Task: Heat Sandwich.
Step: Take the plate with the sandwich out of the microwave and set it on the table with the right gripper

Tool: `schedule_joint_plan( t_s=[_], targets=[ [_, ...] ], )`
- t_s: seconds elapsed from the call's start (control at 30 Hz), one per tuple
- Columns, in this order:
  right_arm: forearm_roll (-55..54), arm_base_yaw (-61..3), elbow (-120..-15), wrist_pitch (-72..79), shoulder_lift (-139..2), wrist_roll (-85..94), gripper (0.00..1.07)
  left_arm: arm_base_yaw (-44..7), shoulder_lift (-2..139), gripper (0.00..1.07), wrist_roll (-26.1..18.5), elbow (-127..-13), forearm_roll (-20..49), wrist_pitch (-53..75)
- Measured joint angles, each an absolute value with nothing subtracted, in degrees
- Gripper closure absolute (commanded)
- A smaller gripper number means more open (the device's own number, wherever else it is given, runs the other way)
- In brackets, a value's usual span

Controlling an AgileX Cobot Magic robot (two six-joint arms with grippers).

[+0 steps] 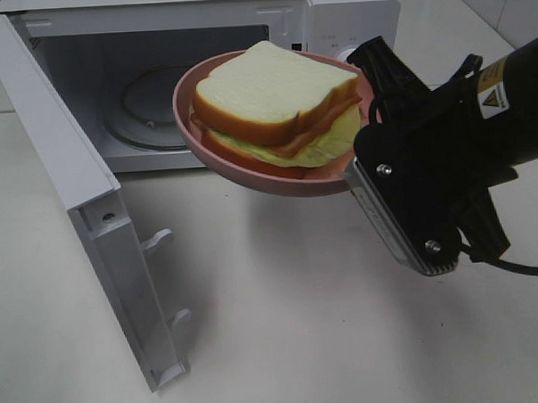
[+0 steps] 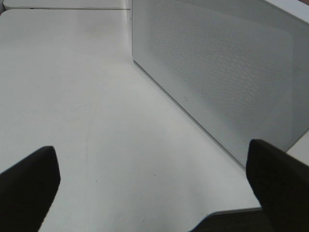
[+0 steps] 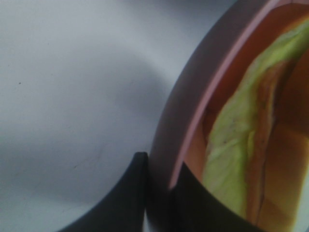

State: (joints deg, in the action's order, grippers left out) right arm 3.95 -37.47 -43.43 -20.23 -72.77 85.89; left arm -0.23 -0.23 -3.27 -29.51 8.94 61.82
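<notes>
Smooth white table (image 1: 283,326); right end effector (image 3: 159,193) pinches round pink plate (image 1: 250,171).

Hardly any marking shows, and none of it can be read. The right arm (image 1: 506,102) carries a small label (image 1: 490,98) on its black casing near the wrist: a yellow warning triangle beside a white patch with a few lines of print, too small to make out. The microwave (image 1: 350,19) has faint grey marks on its white control panel, above the round knob (image 1: 345,53), but they are too pale and small to read as words or numbers. The left wrist view shows no text on the perforated microwave door (image 2: 217,72) or the bench (image 2: 72,96). The right wrist view shows no lettering on the pink plate (image 3: 193,111).
</notes>
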Motion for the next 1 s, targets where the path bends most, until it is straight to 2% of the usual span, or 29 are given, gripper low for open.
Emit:
schedule_joint_plan(
  t_s=[0.5, 1.0],
  targets=[
    [14.7, -37.5, -43.4, -29.0, -66.3, 73.0, 1.06, -0.2, -0.2, 0.09, -3.3, -29.5, 8.9, 61.8],
    [29.3, -37.5, -43.4, -38.5, -65.1, 49.4, 1.06, -0.2, -0.2, 0.09, -3.3, -29.5, 8.9, 61.8]
  ],
)
